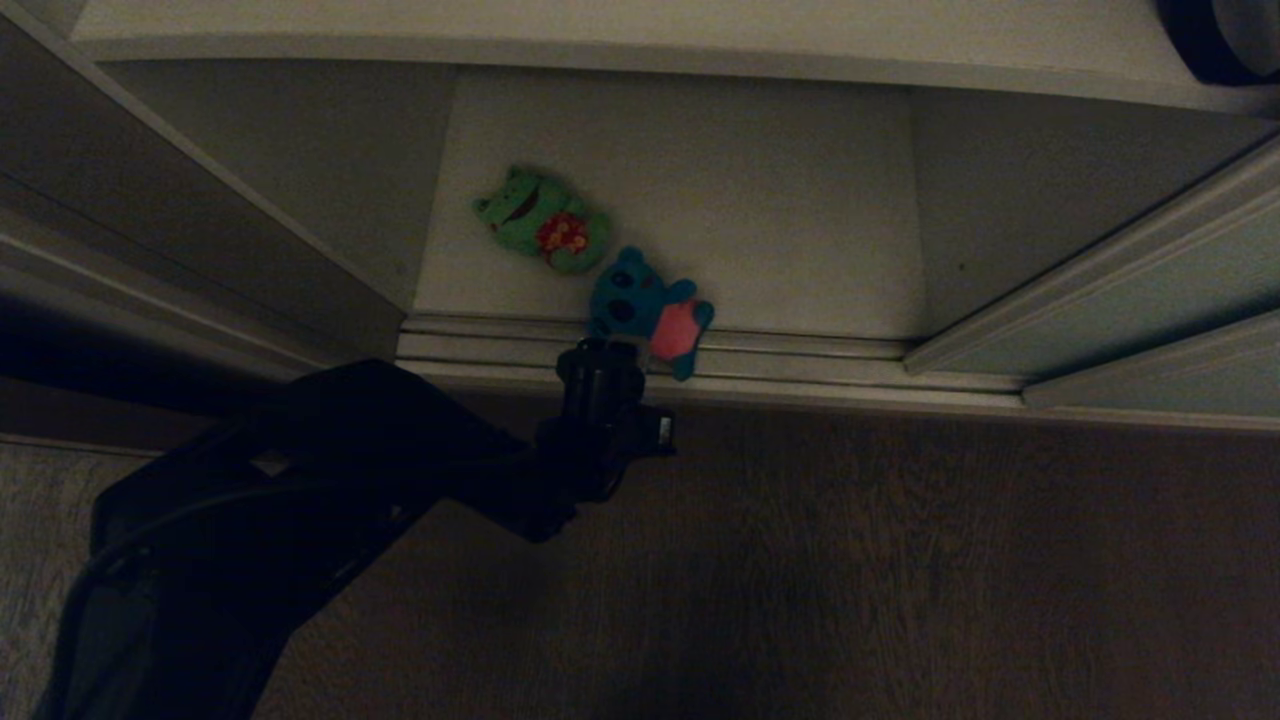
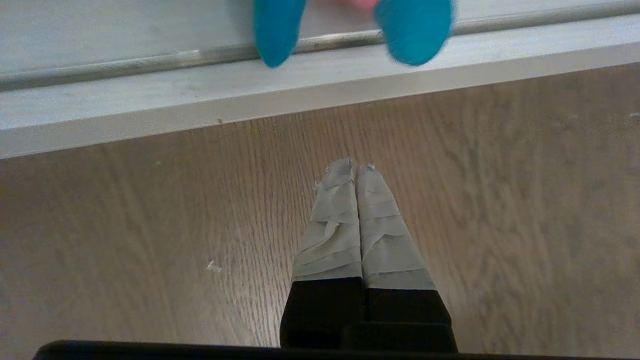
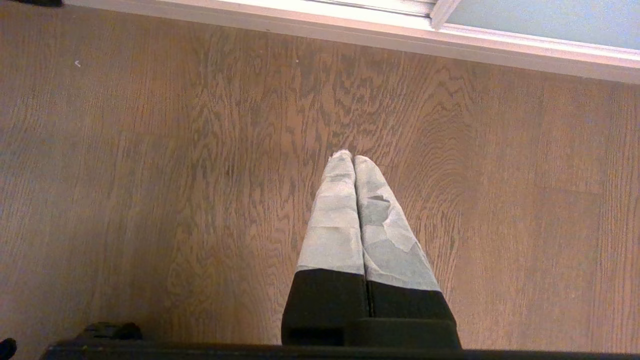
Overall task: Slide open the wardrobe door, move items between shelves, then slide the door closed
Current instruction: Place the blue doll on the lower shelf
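We are looking into the open wardrobe; its sliding door [image 1: 1150, 290] is standing off to the right; the bottom shelf [image 1: 780, 200] is holding a green toy [image 1: 545, 220] and, nearer, a blue toy [image 1: 650, 312] overhanging the floor track [image 1: 800, 350]. Our left gripper [image 2: 356, 170] is hovering just near of the blue toy, clenched on nothing; we are judging it should reopen before reaching in; the right gripper [image 3: 352, 159] is idling clenched above the floor [image 3: 150, 175].
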